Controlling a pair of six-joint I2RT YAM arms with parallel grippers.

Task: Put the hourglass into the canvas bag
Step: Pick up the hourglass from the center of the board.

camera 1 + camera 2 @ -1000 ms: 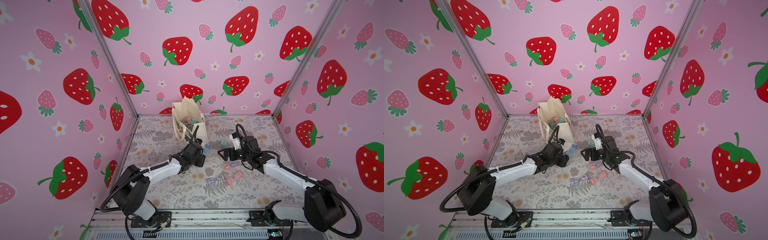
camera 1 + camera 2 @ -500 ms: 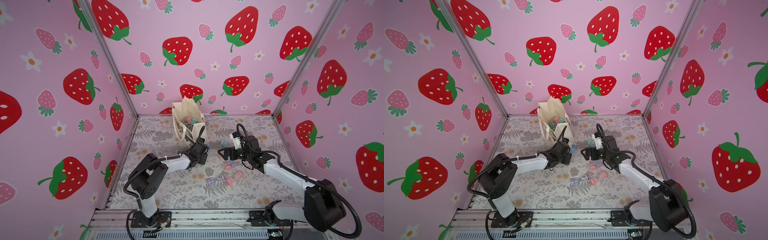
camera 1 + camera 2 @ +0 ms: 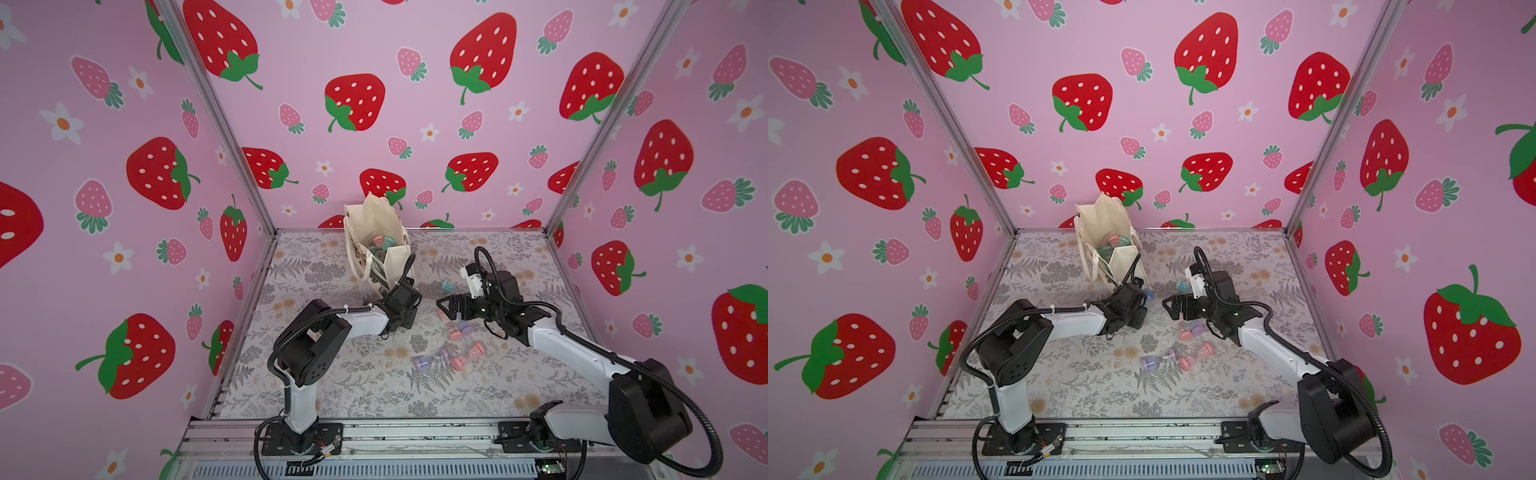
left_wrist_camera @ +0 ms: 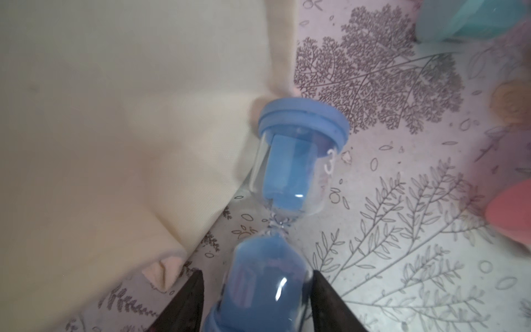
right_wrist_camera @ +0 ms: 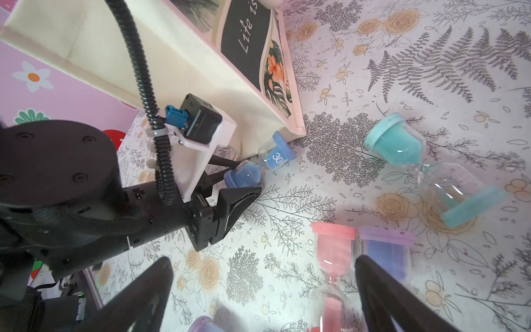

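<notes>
Pink strawberry-print walls [image 3: 415,62], grey fern-print floor [image 3: 353,399], aluminium corner posts [image 3: 224,124]

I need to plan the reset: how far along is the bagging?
Done: several hourglasses already lie in the canvas bag. In hand: the left gripper straddles a blue hourglass on the table beside the bag, not yet lifted. Left: a teal hourglass, a purple and a pink one and, under the open right gripper, another purple and another pink one lie loose.

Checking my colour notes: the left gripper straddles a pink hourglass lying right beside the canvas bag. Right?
Only the colour is wrong: the hourglass that the left gripper straddles is blue, not pink, as the left wrist view shows. It does lie right beside the canvas bag.
</notes>
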